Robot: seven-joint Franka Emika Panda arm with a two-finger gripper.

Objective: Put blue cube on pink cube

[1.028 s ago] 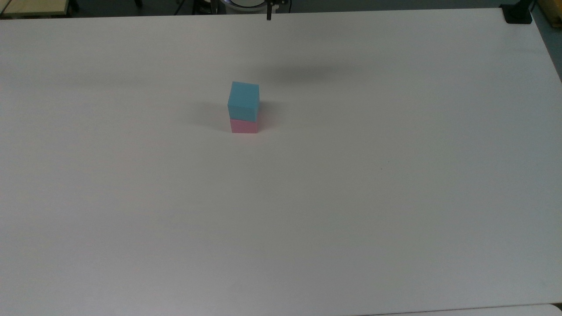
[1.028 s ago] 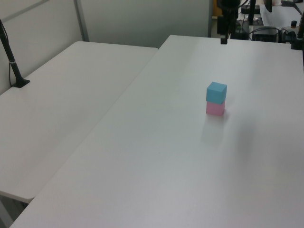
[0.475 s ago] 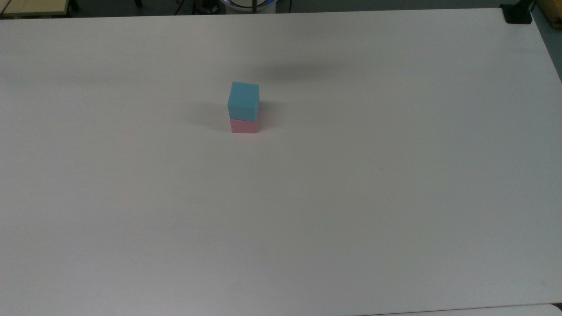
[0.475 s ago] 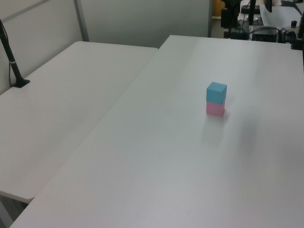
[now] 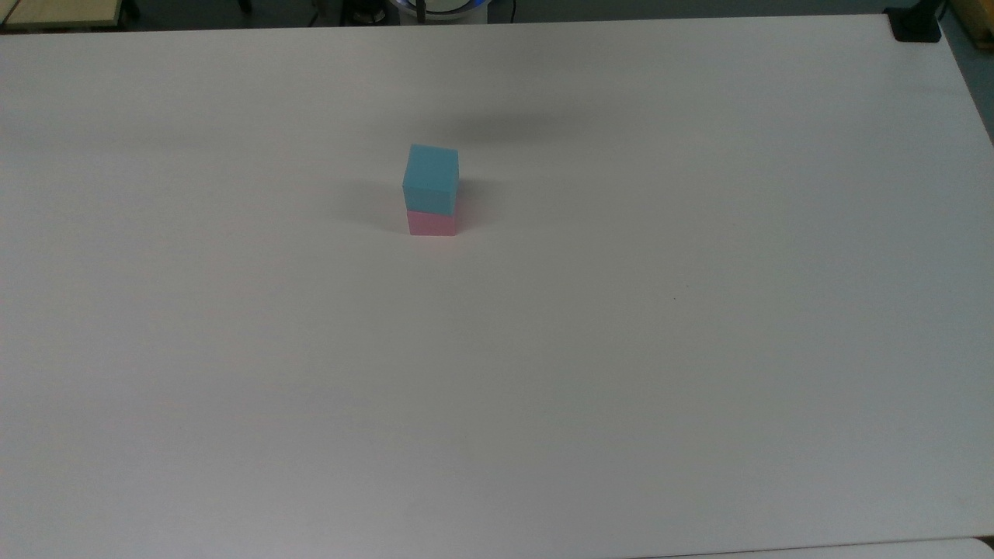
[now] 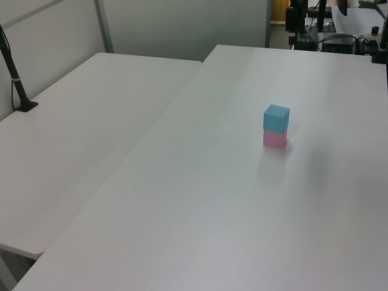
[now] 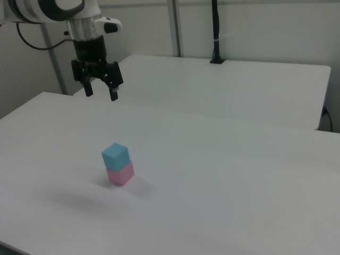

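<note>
The blue cube [image 5: 431,177] [image 6: 276,117] [image 7: 115,155] rests squarely on top of the pink cube [image 5: 432,223] [image 6: 274,139] [image 7: 121,174], a two-high stack on the white table [image 5: 621,349]. In the right view my gripper [image 7: 101,93] hangs high above the table, up and to the left of the stack, well clear of it. Its two fingers are spread apart with nothing between them.
A second white table [image 6: 79,139] adjoins this one on the left view's left. A black post [image 6: 15,79] [image 7: 215,32] stands clamped on that table. A black clamp [image 5: 916,27] sits at the top view's far right corner.
The arm has drawn back and up, away from the stack: a dark fingertip seen over the table's far edge one second ago has shifted but still shows in the top and left views. The cubes have not moved.
</note>
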